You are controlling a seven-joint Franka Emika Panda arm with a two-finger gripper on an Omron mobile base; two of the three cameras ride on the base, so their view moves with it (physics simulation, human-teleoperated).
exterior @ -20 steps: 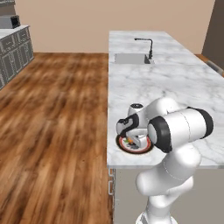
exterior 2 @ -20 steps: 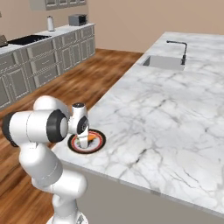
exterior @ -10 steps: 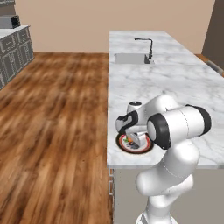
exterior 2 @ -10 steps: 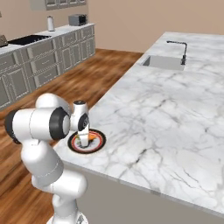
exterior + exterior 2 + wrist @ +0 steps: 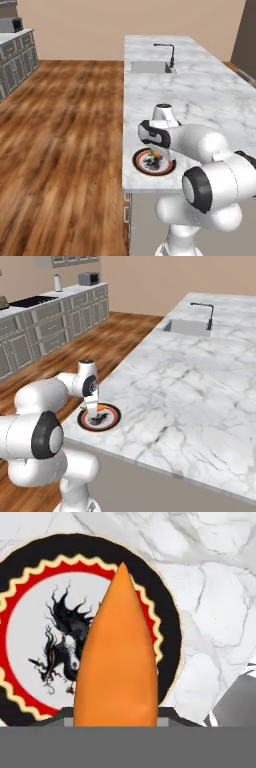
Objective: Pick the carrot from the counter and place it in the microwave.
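Observation:
The orange carrot [image 5: 117, 662] stands in my gripper [image 5: 117, 718], tip pointing away from the hand, just above a decorated plate [image 5: 35, 627]. The jaws are shut on the carrot's thick end. In the left base view the gripper [image 5: 159, 156] hangs over the plate [image 5: 142, 165] near the front left edge of the marble counter [image 5: 200, 95], with a bit of the carrot [image 5: 156, 155] showing. The right base view shows the gripper [image 5: 93, 412] low over the same plate [image 5: 111, 417]. The microwave is on the grey cabinets at the left.
A sink [image 5: 150, 66] with a dark faucet [image 5: 169, 51] sits at the counter's far end. Wood floor [image 5: 60, 140] lies to the left of the island. Grey cabinets [image 5: 45, 326] with small appliances line the left wall.
The hand has risen a little above the plate with the carrot in it, and the arm's elbow has swung toward the camera.

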